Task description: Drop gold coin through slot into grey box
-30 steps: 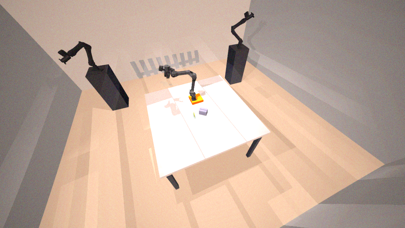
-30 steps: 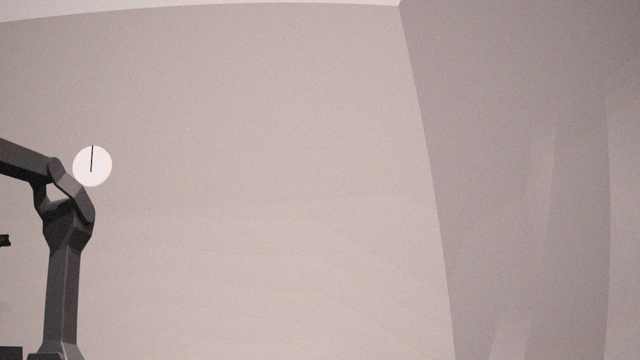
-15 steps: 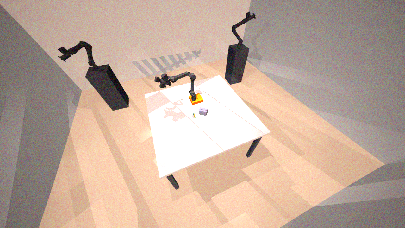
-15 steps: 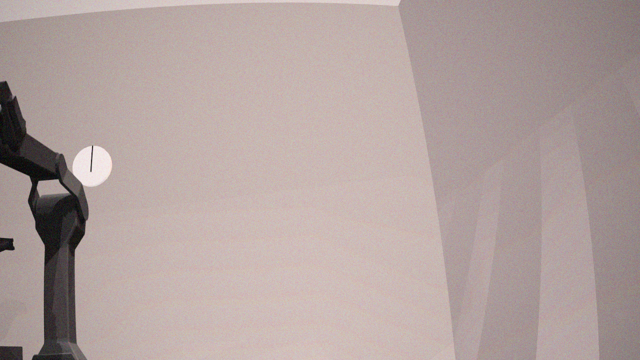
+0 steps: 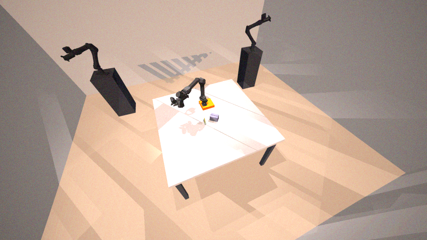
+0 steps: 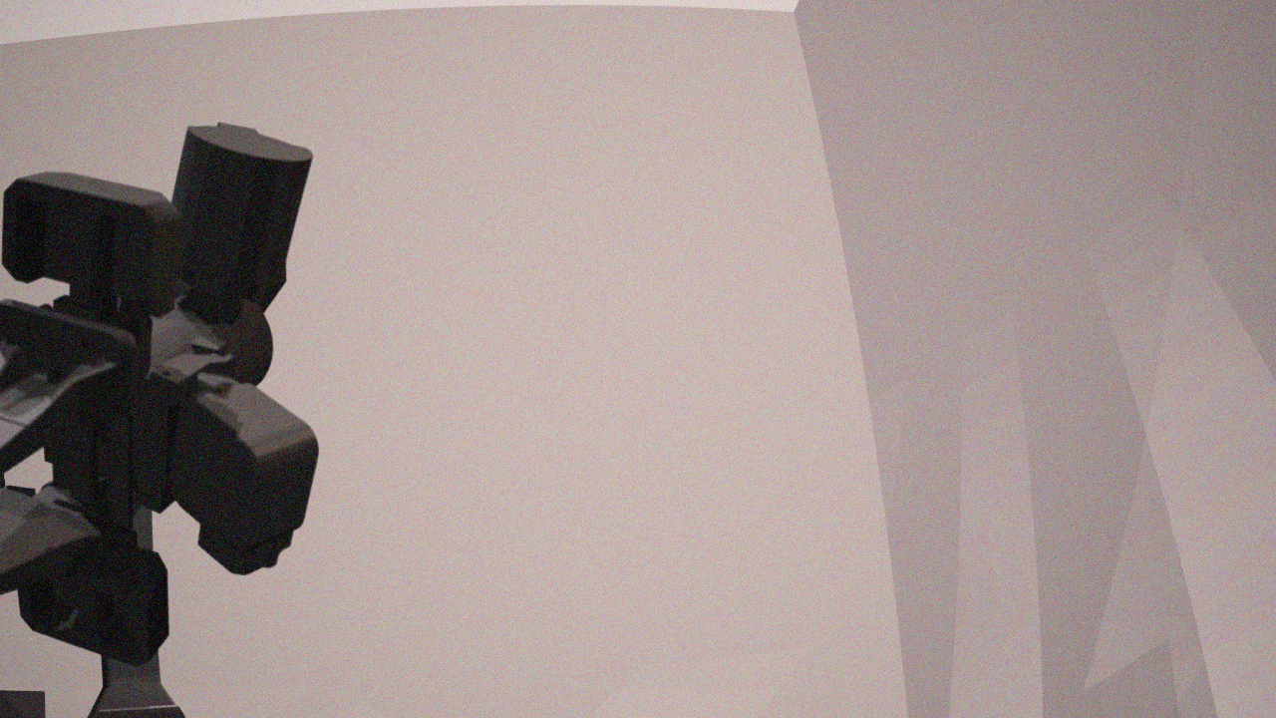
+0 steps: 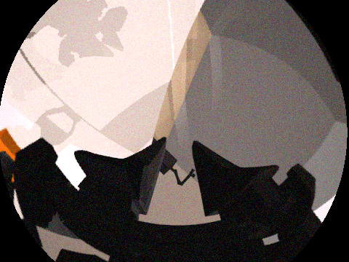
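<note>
- Coin [image 5: 204, 120] on edge in holder [image 5: 204, 123], on bench [image 5: 227, 137]
- Just beside, toward two o'clock in the top view: grey box [image 5: 214, 117]
- At twelve o'clock: orange base plate [image 5: 211, 105]
- Well apart, toward ten o'clock, above bench: hand [image 5: 173, 102] [image 6: 17, 455] [image 7: 179, 142], fingers partly apart, nothing between

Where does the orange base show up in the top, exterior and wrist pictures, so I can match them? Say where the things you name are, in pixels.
Top: the orange base [image 5: 210, 104] [image 7: 9, 143] is just above the picture's middle, under the arm's foot.
Exterior: not in it.
Wrist: at the far left edge, a bit below mid-height, only partly showing.
Shared landmark: the black arm [image 5: 202, 89] [image 6: 238, 213] [image 7: 174, 241], at least partly visible in all three.
</note>
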Action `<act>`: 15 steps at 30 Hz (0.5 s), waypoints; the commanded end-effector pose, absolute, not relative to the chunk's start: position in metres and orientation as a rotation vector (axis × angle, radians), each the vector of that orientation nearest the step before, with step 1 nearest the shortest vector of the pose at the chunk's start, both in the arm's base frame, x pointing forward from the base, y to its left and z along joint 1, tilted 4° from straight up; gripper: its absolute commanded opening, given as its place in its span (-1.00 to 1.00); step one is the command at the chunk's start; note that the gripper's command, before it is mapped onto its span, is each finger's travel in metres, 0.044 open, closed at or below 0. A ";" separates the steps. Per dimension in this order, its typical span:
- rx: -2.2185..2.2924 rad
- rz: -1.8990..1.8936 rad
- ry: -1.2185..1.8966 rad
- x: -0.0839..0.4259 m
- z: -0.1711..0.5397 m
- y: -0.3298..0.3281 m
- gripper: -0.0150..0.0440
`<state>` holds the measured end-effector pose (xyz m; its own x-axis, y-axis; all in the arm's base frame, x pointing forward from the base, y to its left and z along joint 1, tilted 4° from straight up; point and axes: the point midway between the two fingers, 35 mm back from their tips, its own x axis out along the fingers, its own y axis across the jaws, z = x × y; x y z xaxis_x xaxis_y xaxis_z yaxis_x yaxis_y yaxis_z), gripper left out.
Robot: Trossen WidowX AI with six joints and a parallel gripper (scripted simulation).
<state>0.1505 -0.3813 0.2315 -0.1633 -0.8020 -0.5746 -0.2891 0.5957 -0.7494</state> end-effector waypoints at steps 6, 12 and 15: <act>-0.579 -0.334 1.487 0.247 0.166 -0.289 0.05; -0.276 -0.178 1.463 0.279 0.133 -0.196 0.05; -0.116 -0.118 1.498 0.283 0.122 -0.148 0.05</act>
<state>0.2812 -0.1883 0.1335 0.1061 -0.2673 -0.9577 -0.0409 0.9612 -0.2728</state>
